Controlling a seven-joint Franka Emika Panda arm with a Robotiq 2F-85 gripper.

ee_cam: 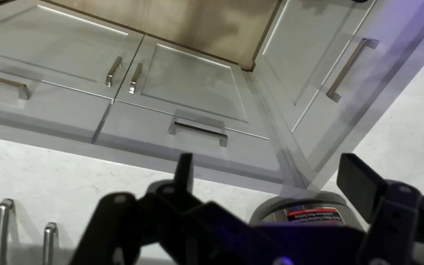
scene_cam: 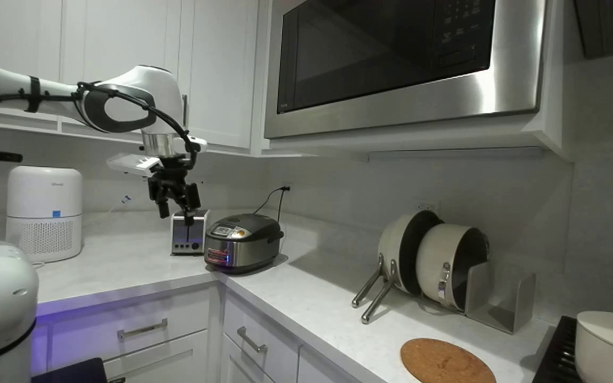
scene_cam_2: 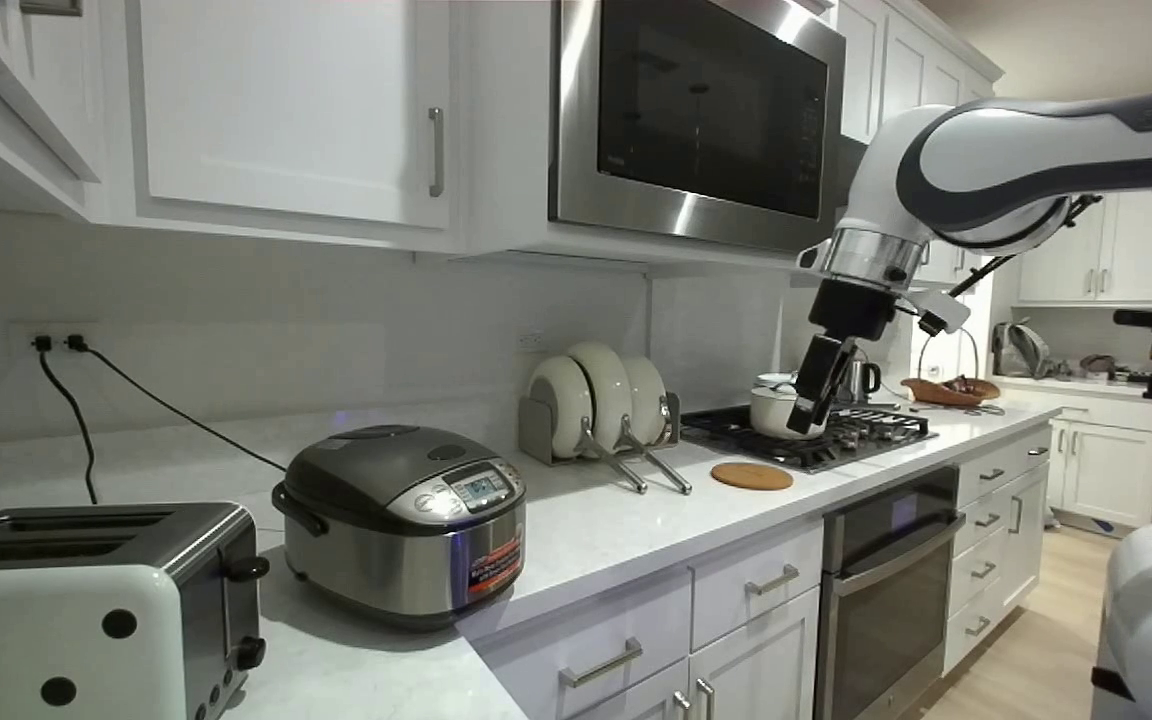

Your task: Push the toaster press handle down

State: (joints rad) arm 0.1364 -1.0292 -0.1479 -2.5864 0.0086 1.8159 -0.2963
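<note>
A: What threatened the push on the toaster (scene_cam_2: 96, 600)?

B: A miss, most likely. The gripper (ee_cam: 266, 165) held its fingers (ee_cam: 359, 184) spread wide with nothing between them, and a downward stroke could have straddled the narrow press handle (scene_cam_2: 248, 568), which appeared raised.

A: And the surroundings?

B: A rice cooker (scene_cam: 243, 243) stood just beside the toaster; an approach too far to that side could have clipped it. A push off-line might have caught the dial (scene_cam_2: 250, 653) below the press handle, or slid the toaster along the smooth-looking counter (scene_cam: 120, 230).

A: Where did the toaster lie from the fingers?

B: It stood upright on the counter, well apart from them. In an exterior view a fingertip (scene_cam: 189, 219) overlapped its upper front, apparently by line of sight alone, for in an exterior view the fingers showed against the stove (scene_cam_2: 866, 432), nowhere near the press handle. The wrist view caught part of the rice cooker low between the fingers and no toaster, suggesting that the aim needed correcting before any press.
</note>
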